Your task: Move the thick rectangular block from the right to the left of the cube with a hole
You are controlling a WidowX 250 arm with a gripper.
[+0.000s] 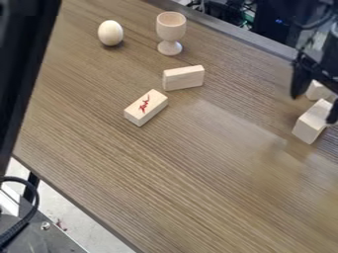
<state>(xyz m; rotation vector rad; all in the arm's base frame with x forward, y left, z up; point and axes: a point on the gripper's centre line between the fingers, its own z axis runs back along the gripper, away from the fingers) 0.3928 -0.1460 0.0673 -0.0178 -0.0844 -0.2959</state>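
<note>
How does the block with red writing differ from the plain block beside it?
The marked block lies flat, its broad face up; the plain block stands on a long narrow edge. The marked block bears red writing on top, while the plain block's visible faces are bare. The marked block sits farther from the wooden cup than the plain block. Both are pale and rectangular.
</note>
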